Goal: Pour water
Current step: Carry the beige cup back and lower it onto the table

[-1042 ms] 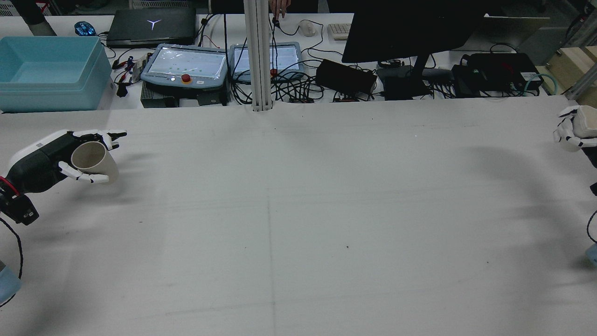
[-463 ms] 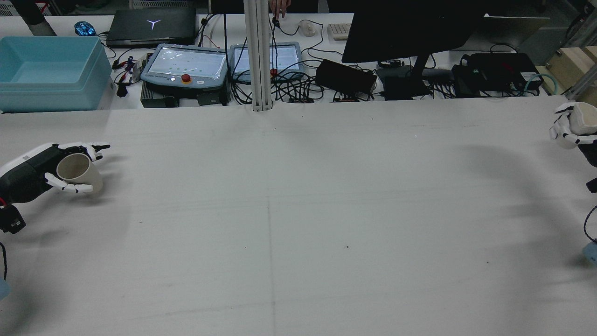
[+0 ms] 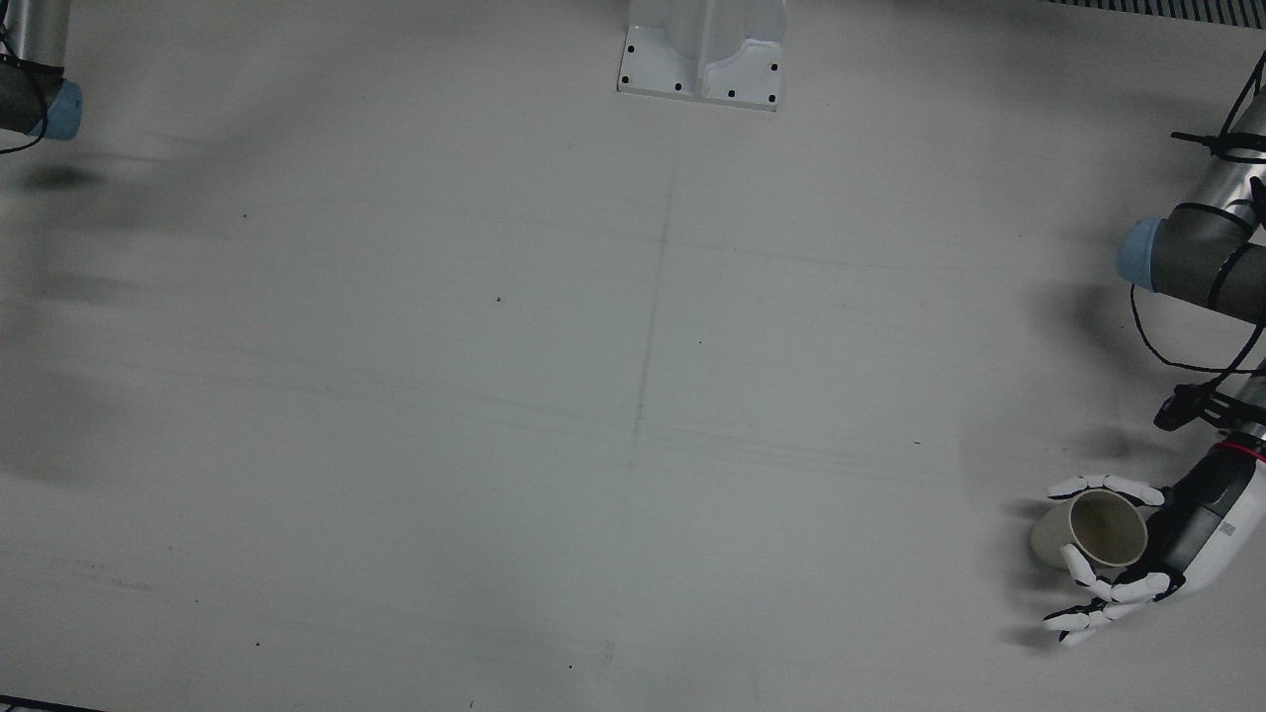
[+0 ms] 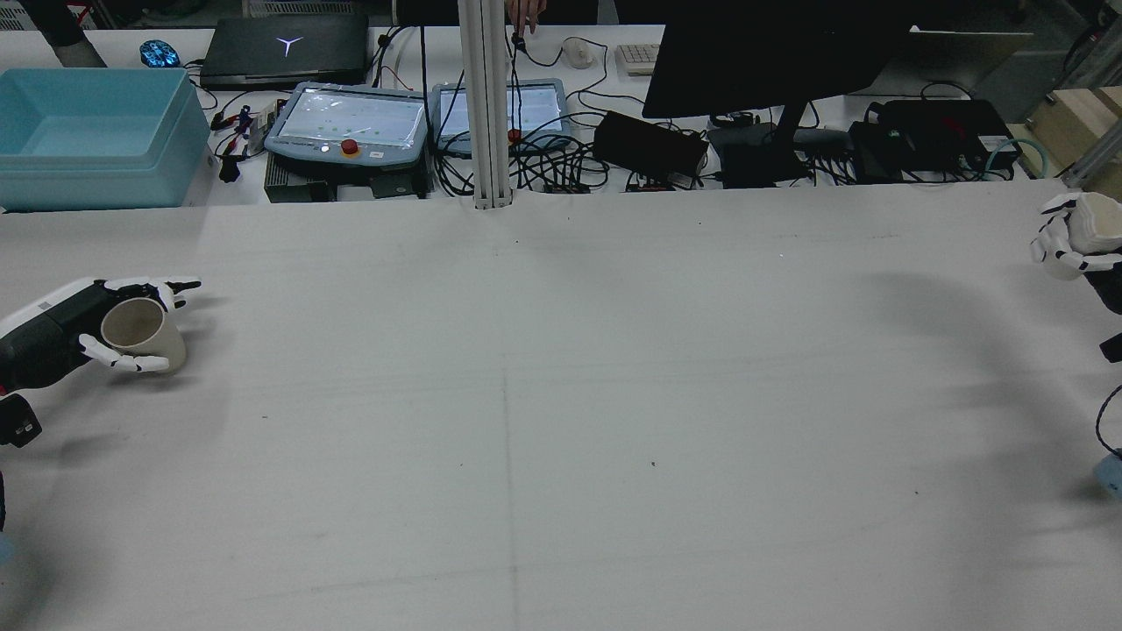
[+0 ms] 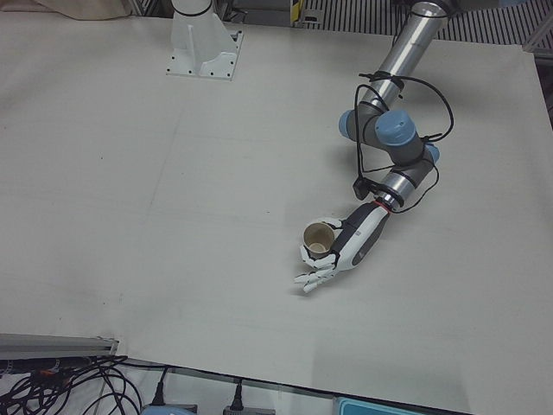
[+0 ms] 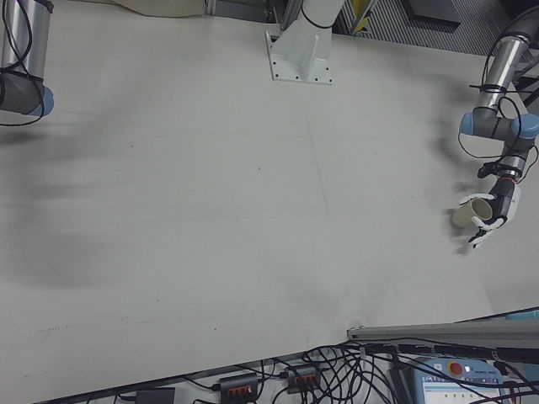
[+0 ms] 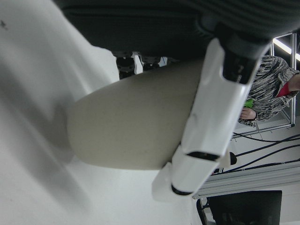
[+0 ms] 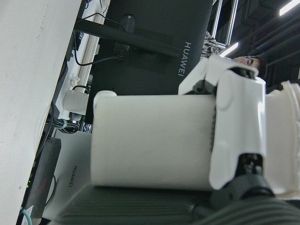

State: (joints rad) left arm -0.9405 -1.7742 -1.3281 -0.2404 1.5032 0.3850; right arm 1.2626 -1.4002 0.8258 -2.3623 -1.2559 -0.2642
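I start at the far left of the rear view. My left hand point(image 4: 66, 329) is low by the left edge of the table point(image 4: 561, 394), w/ its fingers point(image 4: 131, 361) curled round a tan cup point(image 4: 140, 331). The fingers are clamped on the cup's sides. The cup leans a bit, mouth up and toward the arm. Its bottom looks to be on or just over the table, I can't tell which. In the front view the same cup point(image 3: 1093, 532) sits in the left hand point(image 3: 1152, 554) near the right edge, and I can see inside it: looks empty or too dark to tell.

The middle of the table is bare white w/ a thin line down it.

Far right of the rear view, my right hand point(image 4: 1074, 245) is at the table's right edge, held up off the table. Its fingers point(image 4: 1052, 245) are wrapped tight on a white cup point(image 4: 1100, 230). The right hand view shows that white cup point(image 8: 150, 140) close up w/ a finger point(image 8: 236, 136) pressed across it.

The 2 cups are well apart, one at each side.

Past the table's far edge there's a blue bin point(image 4: 92, 136) on the left, and a black monitor point(image 4: 771, 53).
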